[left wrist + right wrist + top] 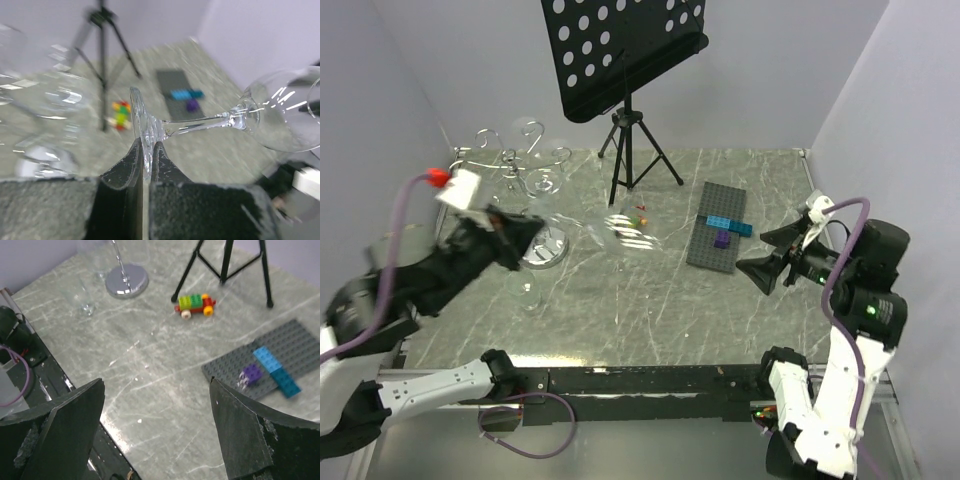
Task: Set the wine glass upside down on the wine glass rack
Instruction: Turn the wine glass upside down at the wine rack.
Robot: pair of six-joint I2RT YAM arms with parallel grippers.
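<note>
Left hand [146, 150] clenched on wine glass [280, 115] foot, stem level, bowl at 3 o'clock of wine glass rack [520, 160]; foot grip presumably eases inversion. Right hand [156, 385] released, empty.

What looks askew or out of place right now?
The wine glass sticks out sideways, pinched only at the edge of its foot by the left gripper, which looks like a thin hold. Nothing looks spilled or broken.
</note>
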